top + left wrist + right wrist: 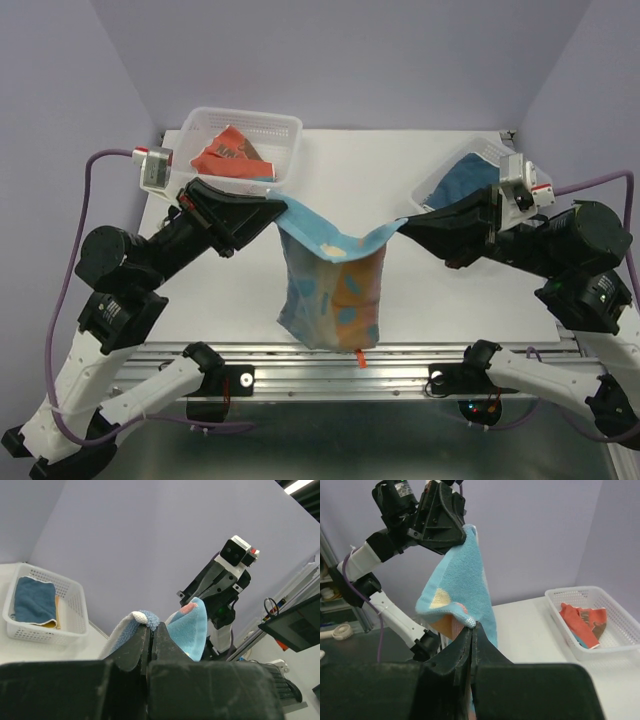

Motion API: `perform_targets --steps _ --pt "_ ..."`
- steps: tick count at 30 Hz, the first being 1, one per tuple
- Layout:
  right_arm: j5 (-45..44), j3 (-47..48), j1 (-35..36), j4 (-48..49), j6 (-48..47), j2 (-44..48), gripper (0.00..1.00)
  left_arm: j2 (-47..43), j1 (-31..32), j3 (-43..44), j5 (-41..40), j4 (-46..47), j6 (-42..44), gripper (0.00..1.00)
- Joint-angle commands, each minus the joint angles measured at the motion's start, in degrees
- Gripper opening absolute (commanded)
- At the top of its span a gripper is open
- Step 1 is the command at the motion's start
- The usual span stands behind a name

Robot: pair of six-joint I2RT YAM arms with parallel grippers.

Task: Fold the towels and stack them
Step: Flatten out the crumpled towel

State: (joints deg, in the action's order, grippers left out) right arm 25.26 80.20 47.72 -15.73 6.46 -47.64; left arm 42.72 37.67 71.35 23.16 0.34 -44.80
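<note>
Light blue dotted towel (335, 290): judged soft, light, limp, hanging at frame centre above the desk (450, 300), top corners clenched in left fingers (262, 212) and right fingers (422, 226); best held by corners

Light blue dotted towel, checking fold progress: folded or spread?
Spread, not folded: the towel hangs by two corners, pinched in left gripper and right gripper.
</note>
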Motion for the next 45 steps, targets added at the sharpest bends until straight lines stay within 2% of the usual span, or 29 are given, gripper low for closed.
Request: perform_targets --steps 1,5,6,7,11,15,18,22,25,31,34,40,45 --pt "-5.02 0.57 0.26 0.96 0.31 0.53 0.01 -0.54 0.21 -2.87 -2.93 5.02 -0.21 0.00" --pt "-18.72 -1.80 0.26 0.69 -0.83 -1.14 0.01 1.31 0.21 -6.22 -10.39 4.15 0.76 0.00" --pt "-24.76 -2.33 0.35 0.78 -1.62 -1.75 0.01 2.01 0.12 -6.66 -12.24 3.71 1.11 0.00" --pt "-32.21 -3.12 0.35 0.52 -2.67 -3.41 0.01 3.84 0.12 -7.01 -16.44 2.75 2.16 0.00" --pt "-46.92 -6.63 0.35 2.98 -7.58 -8.95 0.01 10.53 0.12 -5.79 -29.46 -0.25 4.19 0.00" --pt "-53.46 -8.31 -0.61 7.02 -11.46 -15.72 0.01 18.52 -0.93 -3.24 -38.26 -0.25 6.03 0.00" --pt "-49.35 -8.31 -5.96 10.27 -12.17 -20.64 0.01 25.12 -2.60 -0.52 -39.51 -0.25 7.79 0.00" --pt "-44.07 -7.17 -15.18 13.70 -12.70 -27.67 0.01 35.47 -8.47 4.83 -32.94 0.27 9.46 0.00" --pt "-39.77 -6.55 -19.32 17.29 -13.13 -32.95 0.01 42.59 -11.47 8.52 -28.45 2.38 10.60 0.00" --pt "-33.18 -3.14 -24.51 22.49 -14.54 -43.21 0.01 58.14 -15.87 19.24 -16.41 2.04 14.12 0.00" --pt "-30.88 -1.20 -26.53 23.63 -14.37 -48.05 0.01 63.69 -16.31 23.55 -15.60 1.77 15.35 0.00" --pt "-30.97 2.15 -28.91 24.08 -15.07 -51.94 0.01 68.81 -16.31 29.63 -12.79 2.12 17.90 0.00" --pt "-25.62 -0.04 -28.83 22.59 -13.93 -45.82 0.01 63.55 -16.14 24.64 -11.03 6.16 17.73 0.00"
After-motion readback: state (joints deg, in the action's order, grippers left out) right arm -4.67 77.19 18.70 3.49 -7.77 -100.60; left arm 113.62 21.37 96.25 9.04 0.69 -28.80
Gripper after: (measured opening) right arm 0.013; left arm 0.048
